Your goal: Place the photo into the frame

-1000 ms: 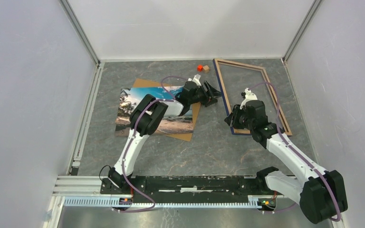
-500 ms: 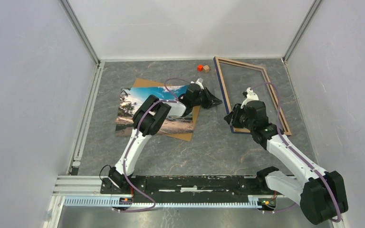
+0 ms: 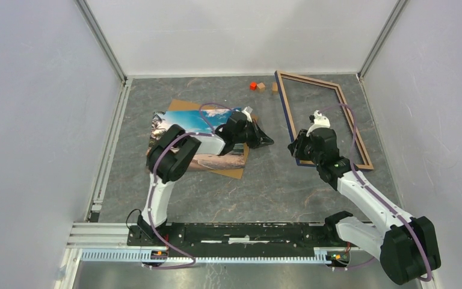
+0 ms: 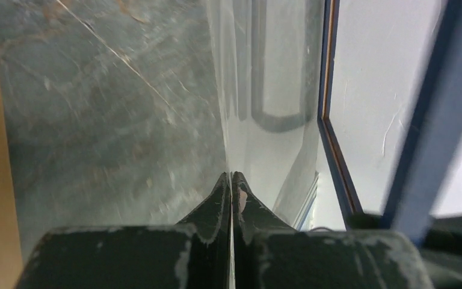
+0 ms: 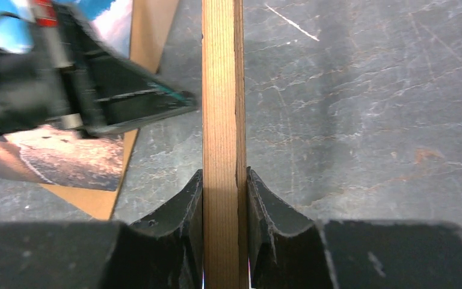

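The photo [image 3: 168, 129], a glossy beach print of blue sky, cloud and sand, lies flat on the brown backing board [image 3: 233, 173], its left part reaching past the board. It looks thin, light and slippery, and likely to bend. An overhanging corner seems the best hold. Just past the board's right edge, the left hand [image 3: 266, 142] has its fingers pressed together, apparently on the edge of a thin clear sheet. Further right of the board, the right hand [image 3: 295, 150] is clamped on a rail of the frame [image 3: 351, 120], which is stiff, thin-railed light wood.

No writing, label, brand or number can be read anywhere (every view checked).
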Available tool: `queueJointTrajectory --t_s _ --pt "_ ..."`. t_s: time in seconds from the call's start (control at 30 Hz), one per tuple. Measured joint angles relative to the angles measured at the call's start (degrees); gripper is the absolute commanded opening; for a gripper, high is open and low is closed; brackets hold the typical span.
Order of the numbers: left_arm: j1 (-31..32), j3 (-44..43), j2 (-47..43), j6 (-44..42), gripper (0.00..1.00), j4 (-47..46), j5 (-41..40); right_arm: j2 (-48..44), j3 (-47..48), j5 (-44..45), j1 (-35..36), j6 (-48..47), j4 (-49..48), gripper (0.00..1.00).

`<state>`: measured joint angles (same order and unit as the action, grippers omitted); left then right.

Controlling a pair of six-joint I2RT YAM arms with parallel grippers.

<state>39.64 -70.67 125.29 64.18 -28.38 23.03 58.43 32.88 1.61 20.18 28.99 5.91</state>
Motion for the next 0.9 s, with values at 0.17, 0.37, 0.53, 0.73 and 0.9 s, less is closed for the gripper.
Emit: queueJointTrajectory --t_s 0.17,0.37,0.53,0.73,0.9 --pt "-1.6 2.6 -13.9 -8.2 0.02 13.3 -0.2 0.3 0.0 2.1 0.1 -3.3 1.1 0.00" --pt "-7.5 6.0 -37.1 -18.3 0.02 33.9 -4.7 3.5 0.0 4.1 2.4 -5.6 2.3 0.00" --pt "-11.3 6.2 -55.3 -25.4 0.02 51.2 -12.4 4.6 -0.1 10.1 7.2 -3.0 2.8 0.00" --pt "-13.3 0.5 -65.7 -32.2 0.02 66.6 -19.1 3.1 -2.3 14.8 10.4 1.4 2.9 0.00" --pt "-13.3 -4.0 -66.6 -35.1 0.02 72.3 -20.8 0.5 -6.2 18.8 15.0 5.4 4.0 0.00"
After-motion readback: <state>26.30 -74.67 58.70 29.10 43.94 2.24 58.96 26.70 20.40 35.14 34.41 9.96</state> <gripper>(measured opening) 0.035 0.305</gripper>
